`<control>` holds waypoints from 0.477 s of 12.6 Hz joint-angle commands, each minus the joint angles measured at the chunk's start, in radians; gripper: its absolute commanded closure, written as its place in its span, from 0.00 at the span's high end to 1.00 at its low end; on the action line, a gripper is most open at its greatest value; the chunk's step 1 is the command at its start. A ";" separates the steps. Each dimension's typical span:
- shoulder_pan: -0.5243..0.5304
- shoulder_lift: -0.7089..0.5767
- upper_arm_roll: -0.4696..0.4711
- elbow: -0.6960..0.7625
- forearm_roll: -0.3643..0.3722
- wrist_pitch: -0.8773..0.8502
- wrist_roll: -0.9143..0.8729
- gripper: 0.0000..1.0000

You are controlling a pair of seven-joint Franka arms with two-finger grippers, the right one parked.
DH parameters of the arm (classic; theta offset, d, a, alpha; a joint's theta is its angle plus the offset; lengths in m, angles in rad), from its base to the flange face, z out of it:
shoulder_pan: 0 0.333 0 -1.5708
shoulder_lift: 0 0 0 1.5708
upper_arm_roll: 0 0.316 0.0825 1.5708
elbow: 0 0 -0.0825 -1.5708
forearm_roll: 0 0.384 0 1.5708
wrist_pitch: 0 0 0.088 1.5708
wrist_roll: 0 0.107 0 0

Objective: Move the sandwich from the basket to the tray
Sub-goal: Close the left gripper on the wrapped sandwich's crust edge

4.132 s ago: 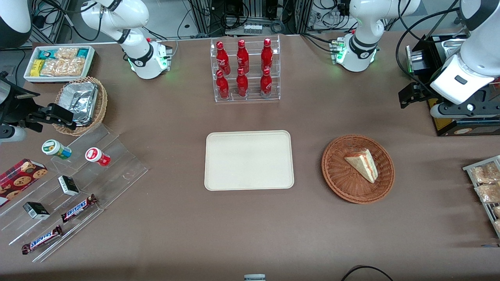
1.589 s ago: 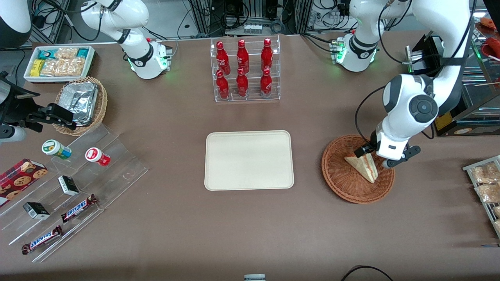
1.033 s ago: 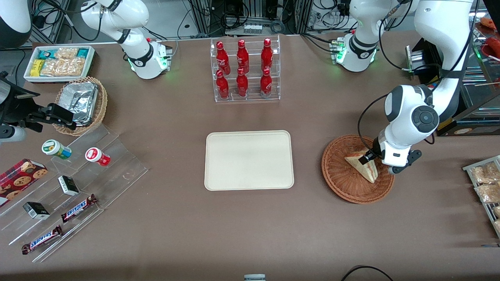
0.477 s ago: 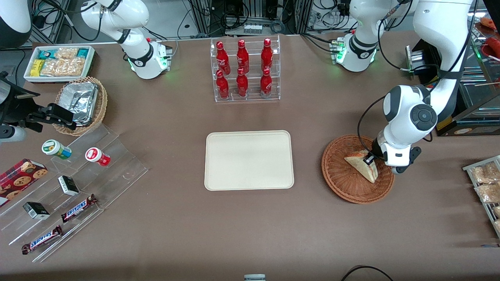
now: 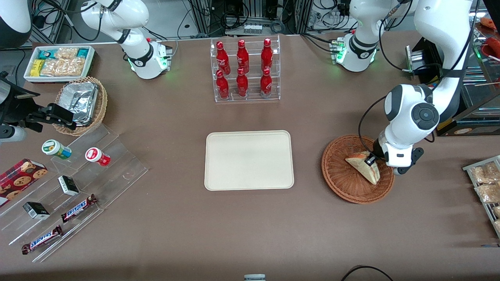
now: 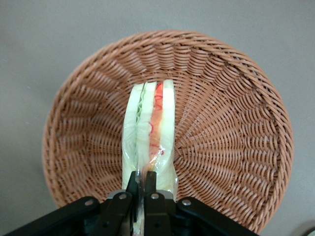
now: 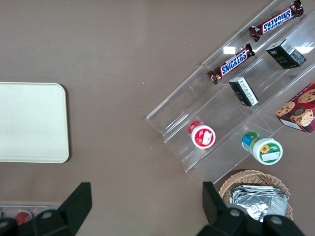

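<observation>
The sandwich (image 5: 361, 165), a pale bread wedge with red and green filling in clear wrap, lies in the reddish-brown wicker basket (image 5: 340, 171) toward the working arm's end of the table. My gripper (image 5: 370, 159) is down in the basket at the wedge's wide end. In the left wrist view its black fingers (image 6: 150, 186) are pinched nearly together on the wrap and edge of the sandwich (image 6: 150, 128), with the basket (image 6: 226, 123) all around. The cream tray (image 5: 249, 160) lies bare at the table's middle.
A clear rack of red bottles (image 5: 245, 70) stands farther from the camera than the tray. Snack packets on a rack (image 5: 485, 183) lie past the basket at the working arm's end. An acrylic step display (image 5: 74, 187) with candy bars and cups sits toward the parked arm's end.
The arm came down from its raised pose into the basket. Over the last second the gripper settled at the sandwich's wide end and closed on it; the sandwich has shifted slightly.
</observation>
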 commanded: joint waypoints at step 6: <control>-0.087 -0.015 -0.007 0.199 0.031 -0.271 0.030 0.00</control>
